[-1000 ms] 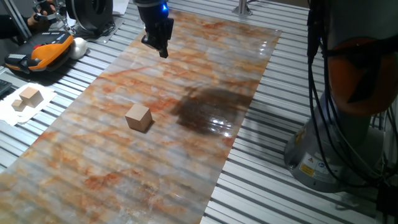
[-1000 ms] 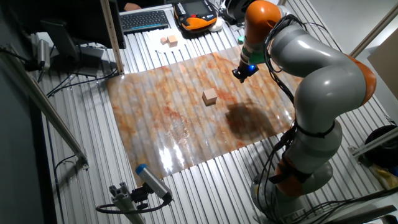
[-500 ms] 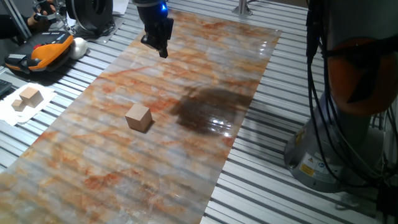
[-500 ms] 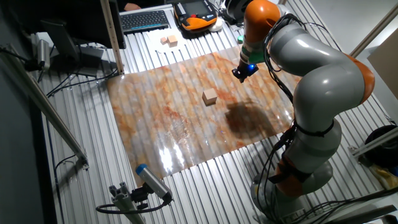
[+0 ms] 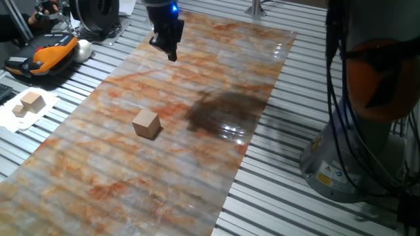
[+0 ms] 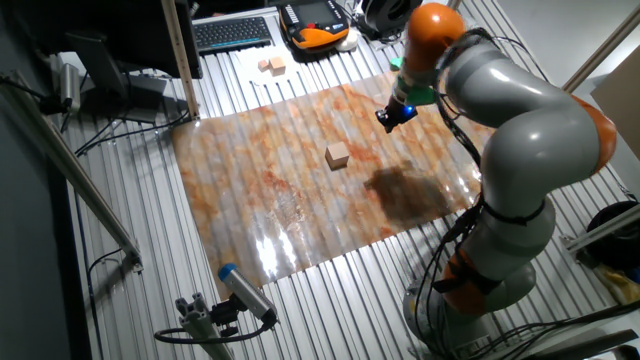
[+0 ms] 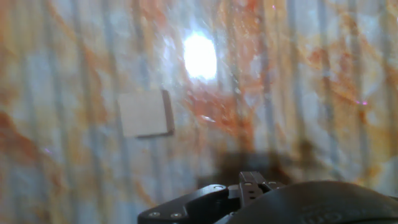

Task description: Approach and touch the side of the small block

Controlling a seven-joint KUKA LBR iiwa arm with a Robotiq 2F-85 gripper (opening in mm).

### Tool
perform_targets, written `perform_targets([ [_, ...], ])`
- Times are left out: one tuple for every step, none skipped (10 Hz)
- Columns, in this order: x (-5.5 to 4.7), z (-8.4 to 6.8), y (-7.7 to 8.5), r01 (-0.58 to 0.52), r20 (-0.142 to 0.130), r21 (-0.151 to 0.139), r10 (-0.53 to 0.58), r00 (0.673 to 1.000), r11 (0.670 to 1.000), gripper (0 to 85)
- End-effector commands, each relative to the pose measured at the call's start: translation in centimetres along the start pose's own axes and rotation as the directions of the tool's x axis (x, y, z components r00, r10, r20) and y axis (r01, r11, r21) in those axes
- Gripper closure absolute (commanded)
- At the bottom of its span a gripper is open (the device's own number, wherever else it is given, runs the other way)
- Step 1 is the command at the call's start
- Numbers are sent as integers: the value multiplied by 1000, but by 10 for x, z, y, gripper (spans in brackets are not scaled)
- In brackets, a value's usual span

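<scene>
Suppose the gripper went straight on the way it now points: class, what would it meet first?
Most likely the bare marbled mat beneath the gripper, which points down. The small block sits apart, off to one side in the hand view, not in that line. Depth is unclear.

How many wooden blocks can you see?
3. The small block sits alone on the marbled mat. Two more blocks sit together on white paper beside the mat.

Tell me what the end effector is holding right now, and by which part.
Nothing is held. The end effector hangs above the marbled sheet, well apart from the small block, which sits untouched.
</scene>
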State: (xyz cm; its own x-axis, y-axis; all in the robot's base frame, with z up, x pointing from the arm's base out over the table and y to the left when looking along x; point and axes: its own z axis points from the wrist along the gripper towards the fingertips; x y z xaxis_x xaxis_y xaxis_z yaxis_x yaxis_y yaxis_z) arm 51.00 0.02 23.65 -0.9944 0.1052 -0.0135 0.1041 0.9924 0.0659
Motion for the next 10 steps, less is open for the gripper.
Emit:
perform_targets([
  [0, 0, 1, -11, 26, 4, 10, 1000, 1000, 850],
  [0, 0, 1, -15, 48, 0, 15, 999, 1000, 850],
  [0, 0, 1, -3, 54, -17, 4, 999, 1000, 850],
  [0, 0, 1, -3, 3, -48, 3, 1000, 999, 850],
  [0, 0, 1, 12, -42, -63, -14, 999, 998, 850],
  [0, 0, 1, 15, -90, -90, -23, 996, 996, 850],
  [0, 0, 1, 19, 21, -16, -18, 1000, 1000, 850],
  [0, 0, 1, 21, 30, -66, -19, 999, 998, 850],
  [0, 0, 1, 26, 35, -57, -24, 999, 998, 850],
  [0, 0, 1, 15, 56, -66, -11, 998, 998, 850],
])
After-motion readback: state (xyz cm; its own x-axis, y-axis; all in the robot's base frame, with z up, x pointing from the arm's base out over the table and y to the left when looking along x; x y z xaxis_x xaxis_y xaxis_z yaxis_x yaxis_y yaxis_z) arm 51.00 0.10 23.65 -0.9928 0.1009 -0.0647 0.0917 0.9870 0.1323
